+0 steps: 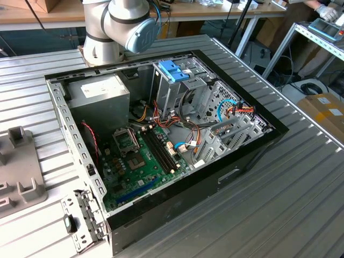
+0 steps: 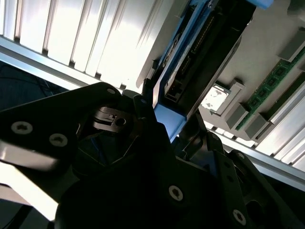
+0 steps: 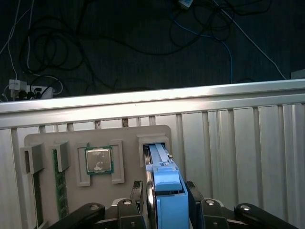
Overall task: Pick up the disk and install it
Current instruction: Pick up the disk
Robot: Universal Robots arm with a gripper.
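**Ribbed metal table: disk on edge in the grey tray, gripper open around it**

The disk (image 3: 160, 160) (image 2: 200, 52) stands on edge in both wrist views, its light-blue rail facing the first wrist camera and its far end in a slot near one end of a grey tray (image 3: 71, 138). The gripper (image 3: 164, 185) straddles the near end. Its jaws are part open, with a dark finger (image 3: 138, 187) by each flat side, so it does not yet grip the disk.

In the tray pocket just beside the slot lies a processor chip (image 3: 99, 160). A green memory stick (image 3: 59, 188) lies past it, so the chip sits between the disk and the stick. The tray rests on the table (image 3: 238, 143) close to an edge, with dark floor and loose cables (image 3: 95, 43) beyond.

In the exterior view the tray is at the table's edge on the exterior view's left. The open computer case (image 1: 252, 150) fills the table's middle, well apart from the tray. Inside are the motherboard (image 1: 145, 156), a grey power supply (image 1: 99, 97) in one corner and a blue latch (image 1: 173, 71) on the silver drive cage. The arm (image 1: 121, 27) rises behind the case.
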